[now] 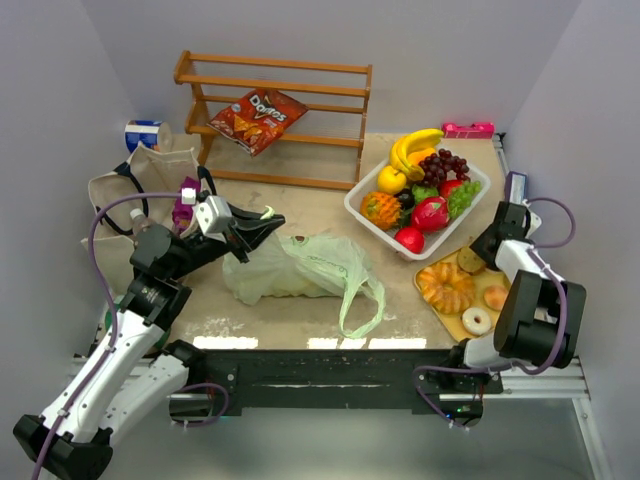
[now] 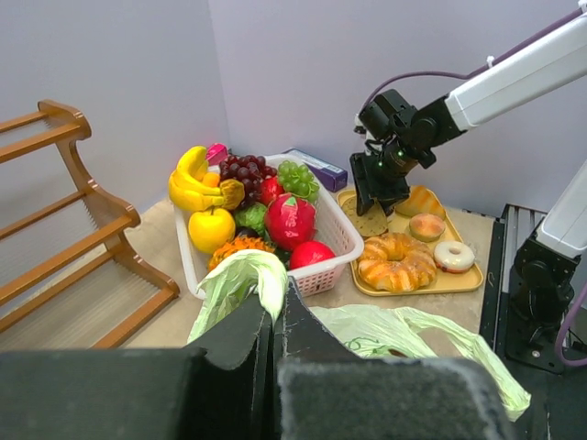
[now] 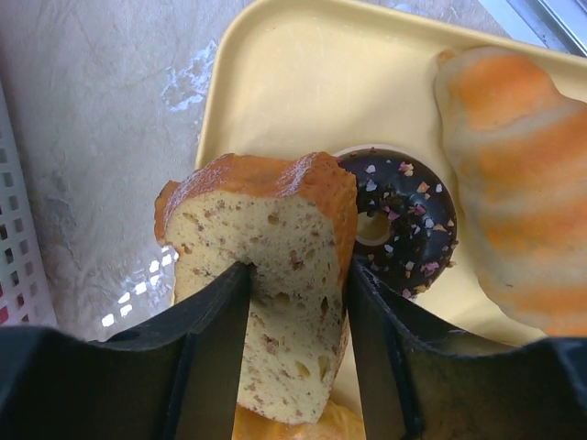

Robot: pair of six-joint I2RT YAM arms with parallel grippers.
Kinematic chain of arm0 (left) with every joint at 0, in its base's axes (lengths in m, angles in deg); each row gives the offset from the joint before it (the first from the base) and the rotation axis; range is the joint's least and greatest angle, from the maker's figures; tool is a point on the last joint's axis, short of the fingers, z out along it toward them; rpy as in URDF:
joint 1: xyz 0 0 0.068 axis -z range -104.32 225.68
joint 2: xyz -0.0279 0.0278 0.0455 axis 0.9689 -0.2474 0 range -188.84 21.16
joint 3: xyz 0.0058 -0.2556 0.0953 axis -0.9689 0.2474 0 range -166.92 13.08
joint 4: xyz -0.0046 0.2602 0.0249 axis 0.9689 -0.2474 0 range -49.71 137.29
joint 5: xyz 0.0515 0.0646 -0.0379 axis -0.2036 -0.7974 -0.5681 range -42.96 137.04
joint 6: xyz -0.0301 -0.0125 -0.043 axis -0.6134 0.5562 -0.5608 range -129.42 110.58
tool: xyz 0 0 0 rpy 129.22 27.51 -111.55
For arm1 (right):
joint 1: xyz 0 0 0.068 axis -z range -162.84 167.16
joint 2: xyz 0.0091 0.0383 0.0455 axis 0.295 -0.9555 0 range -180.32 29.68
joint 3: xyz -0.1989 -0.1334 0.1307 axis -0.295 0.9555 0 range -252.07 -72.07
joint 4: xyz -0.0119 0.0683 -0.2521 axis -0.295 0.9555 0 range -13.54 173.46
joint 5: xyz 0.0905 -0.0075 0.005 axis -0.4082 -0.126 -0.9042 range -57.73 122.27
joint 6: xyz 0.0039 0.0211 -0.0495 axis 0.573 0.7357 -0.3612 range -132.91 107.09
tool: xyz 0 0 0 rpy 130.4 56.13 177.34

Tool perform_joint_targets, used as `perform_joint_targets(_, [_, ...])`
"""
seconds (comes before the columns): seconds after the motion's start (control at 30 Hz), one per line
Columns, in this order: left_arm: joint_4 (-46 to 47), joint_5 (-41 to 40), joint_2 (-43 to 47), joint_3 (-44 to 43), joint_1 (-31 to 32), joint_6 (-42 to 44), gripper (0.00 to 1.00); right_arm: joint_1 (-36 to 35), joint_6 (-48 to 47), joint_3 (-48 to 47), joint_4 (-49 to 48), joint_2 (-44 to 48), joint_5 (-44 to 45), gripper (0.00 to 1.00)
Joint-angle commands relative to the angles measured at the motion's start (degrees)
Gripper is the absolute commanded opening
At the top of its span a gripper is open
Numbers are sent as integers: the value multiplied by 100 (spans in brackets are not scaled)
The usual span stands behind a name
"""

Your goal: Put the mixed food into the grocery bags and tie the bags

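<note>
A pale green plastic grocery bag (image 1: 300,265) lies crumpled in the middle of the table, one loop handle trailing toward the front. My left gripper (image 1: 262,222) is shut on a fold of the bag's edge (image 2: 248,275) and holds it lifted. The beige tote (image 1: 110,190) with black handles sits at the far left. On the yellow tray (image 1: 475,290), my right gripper (image 3: 293,275) has its jaws pressed against both sides of a brown-crusted cake slice (image 3: 275,238). Beside the slice lie a chocolate sprinkled doughnut (image 3: 404,211) and a bun (image 3: 514,183).
A white basket (image 1: 355,205) of bananas, grapes and red and orange fruit stands at the back right. The wooden rack (image 1: 290,140) at the back carries a red chip packet (image 1: 257,118). A ring cake (image 1: 447,287) and an iced doughnut (image 1: 476,320) share the tray.
</note>
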Motion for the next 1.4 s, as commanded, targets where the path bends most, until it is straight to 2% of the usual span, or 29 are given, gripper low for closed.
perform_joint_targets(0.0, [132,-92,63,-68,-27,144,0,54,156,-15,-228,121,-168,39])
perform_joint_targets(0.07, [124,-101,72,-59,-27,144,0,54,183,20,-166,376,112,30])
perform_joint_targets(0.17, [115,-110,63,-60,-27,161,0,46,113,-6,-70,1026,517,21])
perform_joint_targets(0.3, [123,-83,45,-77,-27,152,0,45,-89,-497,352,1659,554,0])
perform_joint_targets(0.33, [123,-83,63,-68,-27,152,0,54,-90,-620,466,1782,466,0])
perform_joint_targets(0.43, [123,-40,63,-77,-27,170,0,46,-46,-937,651,2439,-358,0])
perform_joint_targets(0.47, [123,4,71,-77,-27,196,0,45,-11,-929,417,2643,-1266,0])
perform_joint_targets(0.57, [167,215,98,-68,-27,205,0,-112,331,-754,-425,3469,-2248,0])
perform_joint_targets(0.6, [185,268,107,-60,-27,205,0,-356,384,-762,-604,3575,-2703,0])
perform_joint_targets(0.67, [273,435,142,-33,-27,205,0,-796,324,-902,-929,3690,-2918,0])
perform_joint_targets(0.7, [308,470,159,2,-27,188,0,-1433,158,-955,-1009,3664,-3032,0])
perform_joint_targets(0.77, [361,549,160,11,-27,179,0,-2183,-27,-1113,-1220,3446,-3033,0])
perform_joint_targets(0.8, [361,576,151,11,-27,188,0,-2857,-194,-1148,-1316,3331,-2998,0])
perform_joint_targets(0.87, [378,628,151,11,-27,188,0,-3493,-344,-1131,-1703,3025,-2840,0])
perform_joint_targets(0.9, [378,637,151,11,-27,179,0,-4080,-545,-1096,-1852,2927,-2752,0])
perform_joint_targets(1.0, [370,611,151,20,-27,205,0,-5013,-749,-1035,-2493,2445,-2584,0])
perform_joint_targets(1.1, [352,585,133,20,-27,223,0,-5700,-924,-999,-3162,1935,-2470,0])
perform_joint_targets(1.37, [299,532,115,11,-27,275,0,-6502,-1074,-921,-3980,1239,-2515,0])
